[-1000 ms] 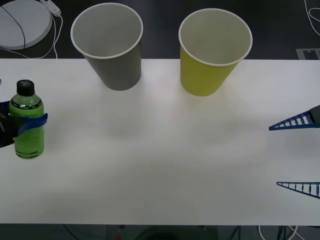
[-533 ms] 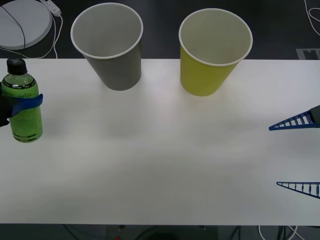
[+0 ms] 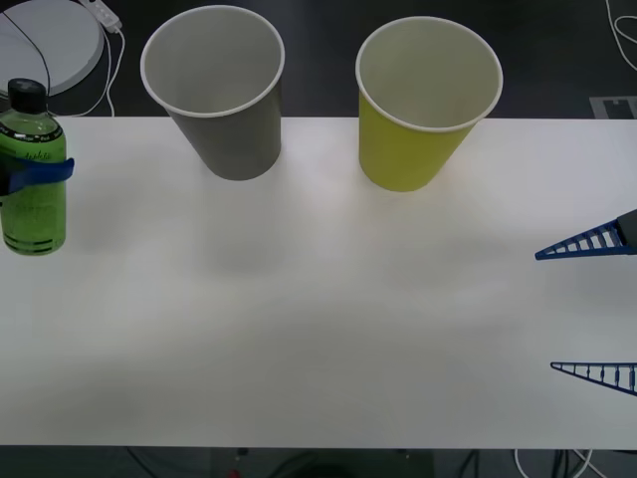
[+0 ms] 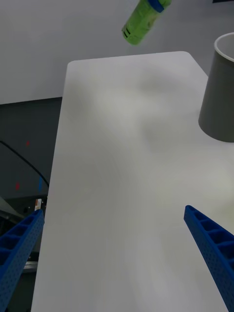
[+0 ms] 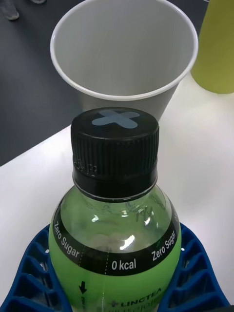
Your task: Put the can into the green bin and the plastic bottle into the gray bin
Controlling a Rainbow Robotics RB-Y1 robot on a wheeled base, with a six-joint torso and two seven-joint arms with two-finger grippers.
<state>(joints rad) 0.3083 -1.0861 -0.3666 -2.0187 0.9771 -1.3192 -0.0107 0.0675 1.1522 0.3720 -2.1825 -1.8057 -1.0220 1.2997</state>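
My left gripper (image 3: 30, 175) is shut on the plastic bottle (image 3: 33, 204), a clear bottle of green liquid with a black cap, held upright above the table's left end. In the left wrist view the blue fingers (image 5: 30, 279) wrap the bottle (image 5: 115, 234), with the gray bin (image 5: 122, 48) just beyond its cap and the green bin (image 5: 217, 48) beside that. Both bins stand upright at the table's back: the gray bin (image 3: 224, 100) and the green bin (image 3: 418, 110). My right gripper (image 3: 545, 311) stands open at the right edge, holding nothing. The can is out of view.
The white table (image 3: 318, 329) stretches bare between the bins and its front edge. A white round disc (image 3: 45, 45) with a cable lies behind the table's left end. In the right wrist view the bottle (image 4: 141, 19) hangs over the table's far end, near the gray bin (image 4: 219, 97).
The left gripper has carried the bottle upward and a little toward the left, off the table. The right gripper and both bins have not moved.
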